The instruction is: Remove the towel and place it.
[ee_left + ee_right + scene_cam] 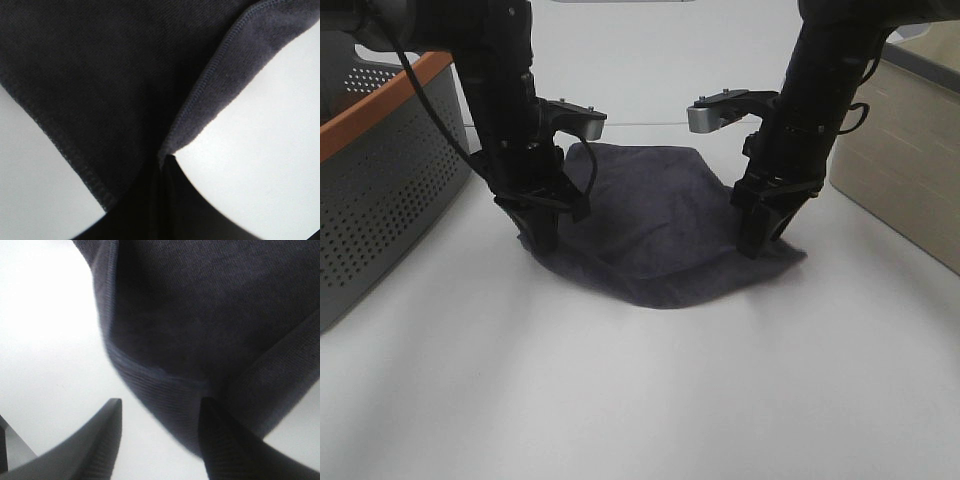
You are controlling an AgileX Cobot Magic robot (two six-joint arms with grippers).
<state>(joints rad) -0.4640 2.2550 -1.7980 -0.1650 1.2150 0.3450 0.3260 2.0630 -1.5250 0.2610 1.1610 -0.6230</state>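
The dark charcoal-grey towel (655,225) lies rumpled on the white table (640,400), between the two arms. My left gripper (542,225) stands at the towel's left front corner. In the left wrist view the left gripper (162,172) is shut, and the towel's hemmed edges (210,85) run into the closed jaws. My right gripper (760,238) stands at the towel's right front corner. In the right wrist view the right gripper (160,405) is open. One of its fingers (225,445) lies against the towel's banded edge (165,385), the other over bare table.
A grey perforated basket with an orange rim (380,190) stands at the left. A beige box (910,170) stands at the right edge.
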